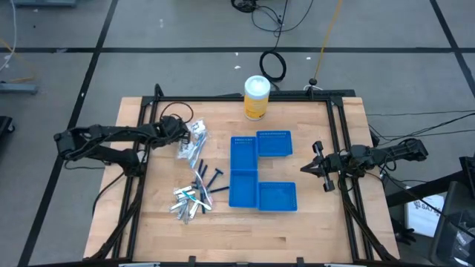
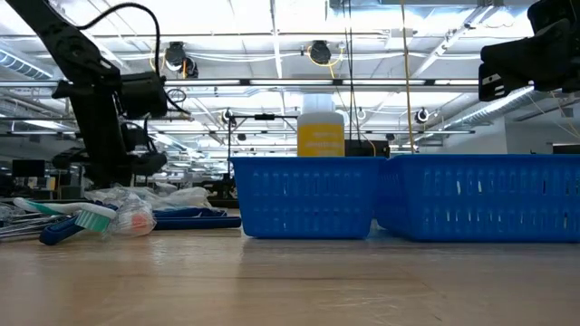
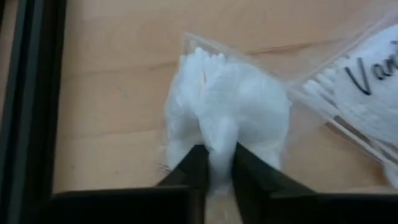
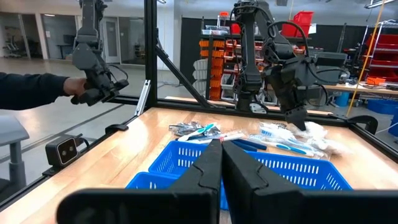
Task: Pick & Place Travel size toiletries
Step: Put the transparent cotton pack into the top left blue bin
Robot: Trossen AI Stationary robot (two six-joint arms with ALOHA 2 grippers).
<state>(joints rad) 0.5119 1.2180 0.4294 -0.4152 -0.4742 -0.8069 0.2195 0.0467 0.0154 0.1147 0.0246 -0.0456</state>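
The left gripper [image 3: 216,163] is pinching a white packet [image 3: 230,106] on the surface's far-left side. The blue trays [image 1: 260,174] look empty; remaining toiletries [image 1: 194,194] are waiting. The right gripper [image 1: 318,167], jaws pressed together, is idling right.

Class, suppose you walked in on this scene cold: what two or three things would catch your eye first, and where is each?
The blue mesh trays stand out at the table's middle, with a yellow canister at the far edge behind them. Left of the trays lies a scatter of toiletries, where the left gripper is shut on a clear packet of white cotton. The right gripper waits, shut, at the trays' right.
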